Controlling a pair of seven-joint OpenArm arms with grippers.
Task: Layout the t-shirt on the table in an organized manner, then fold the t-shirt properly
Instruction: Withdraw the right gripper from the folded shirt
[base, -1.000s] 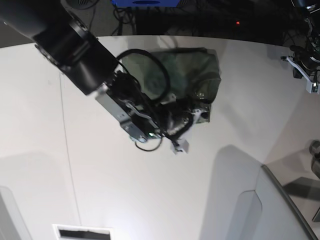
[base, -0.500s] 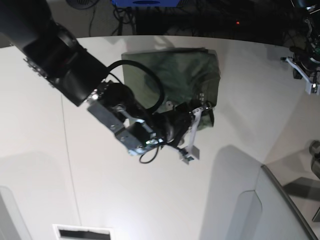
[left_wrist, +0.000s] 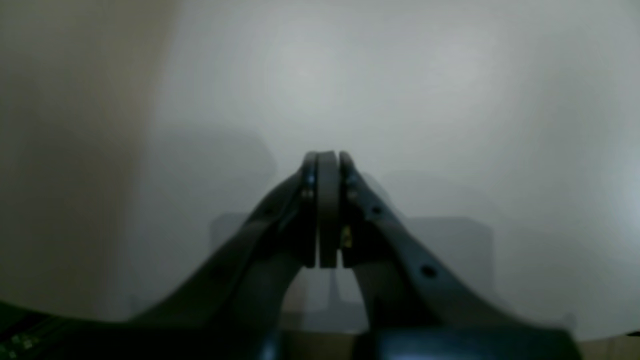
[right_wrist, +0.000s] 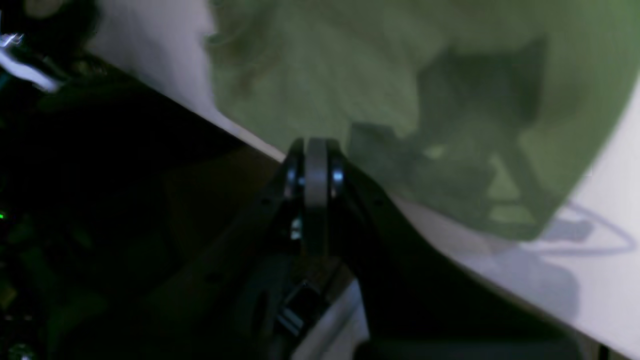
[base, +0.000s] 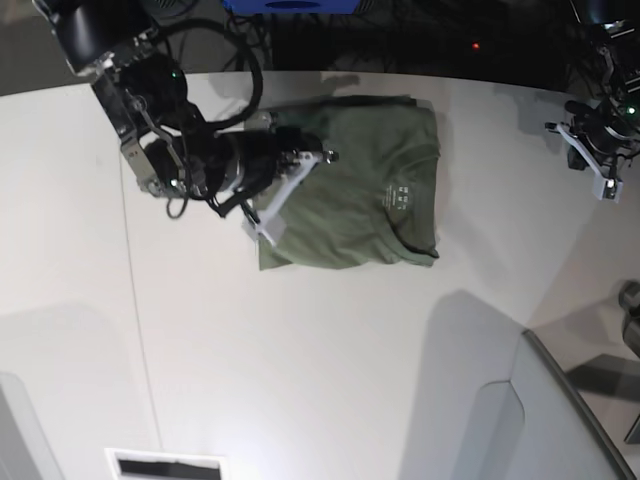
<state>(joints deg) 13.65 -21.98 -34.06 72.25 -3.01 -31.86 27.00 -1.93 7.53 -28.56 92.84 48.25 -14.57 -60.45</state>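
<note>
Both sets of fingers are pressed together on nothing — the right gripper (right_wrist: 316, 150) hangs over the far-left part of the t-shirt (base: 355, 190), the left gripper (left_wrist: 327, 160) over bare table (base: 300, 350). The shirt lies folded in a compact rectangle at the far middle (neckline label up, collar toward the right). Folding looks finished; next is probably withdrawing clear.
</note>
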